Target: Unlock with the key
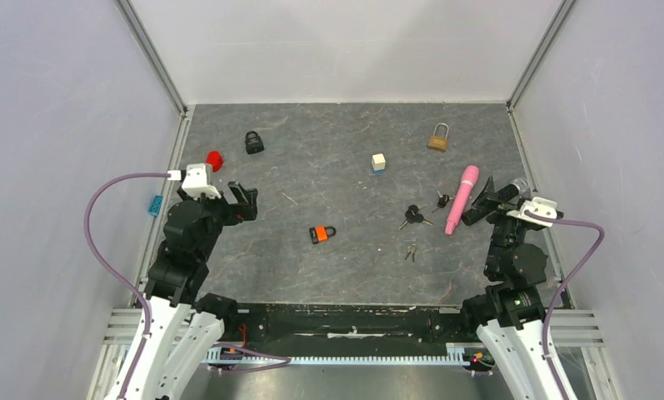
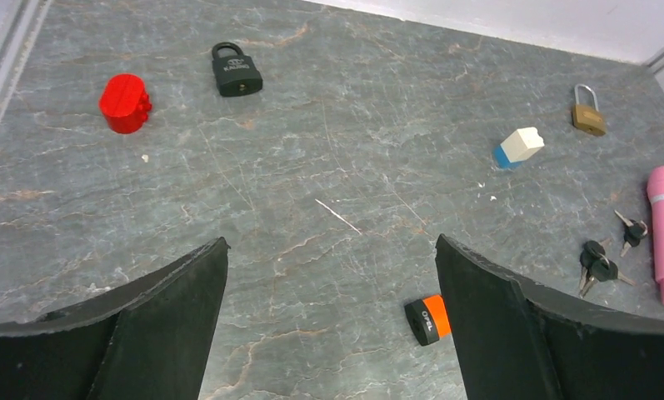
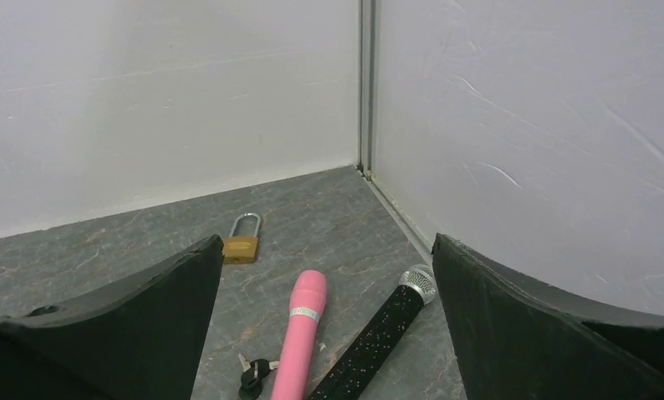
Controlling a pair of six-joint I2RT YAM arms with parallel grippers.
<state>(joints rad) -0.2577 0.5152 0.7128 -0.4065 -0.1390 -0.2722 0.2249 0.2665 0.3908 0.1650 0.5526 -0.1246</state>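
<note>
From above, the orange lock point(image 1: 321, 234) is lying on the worktop point(image 1: 345, 275), keys point(image 1: 413, 217) off to its right. The left end effector point(image 2: 332, 239) is gaping wide, the lock showing beside one finger. The right end effector point(image 3: 327, 237) is gaping too, near a pink mic point(image 3: 299, 333).

Even, diffuse light falls from overhead, bright without glare on the grey marbled counter point(image 1: 345, 258). Shadows are faint and short (the brass padlock point(image 1: 437, 138) barely casts one). Focus is crisp mid-frame; the wrist views bow slightly at the edges, where the left claw point(image 2: 330, 333) looms dark and slightly soft.
</note>
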